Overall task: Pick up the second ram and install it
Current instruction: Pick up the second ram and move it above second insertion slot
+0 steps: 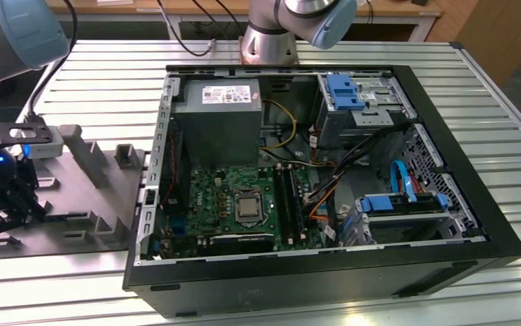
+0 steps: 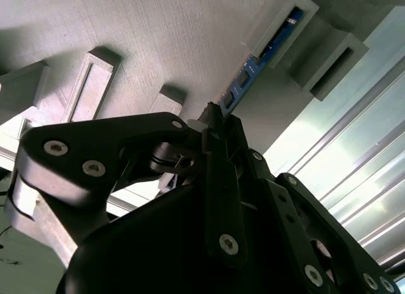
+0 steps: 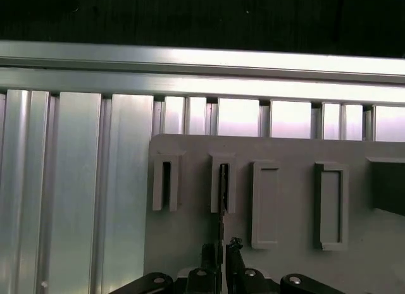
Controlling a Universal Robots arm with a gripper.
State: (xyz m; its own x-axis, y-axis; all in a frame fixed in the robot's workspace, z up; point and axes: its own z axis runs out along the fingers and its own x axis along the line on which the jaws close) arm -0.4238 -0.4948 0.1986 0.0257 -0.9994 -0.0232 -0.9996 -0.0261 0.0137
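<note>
Second wrist view: the gripper (image 2: pixel 212 118) pinches the ram (image 2: pixel 253 66), standing on edge in the holder (image 2: pixel 158 41), we judge so both faces are reachable. Exterior view: holder (image 1: pixel 97 176) lies at 9 o'clock from the case (image 1: pixel 287 285).

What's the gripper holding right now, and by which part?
The gripper pinches the second ram by one end, while its other end sits in a slot of the grey holder.

High exterior — wrist views near hand (image 3: pixel 221 256)
</note>
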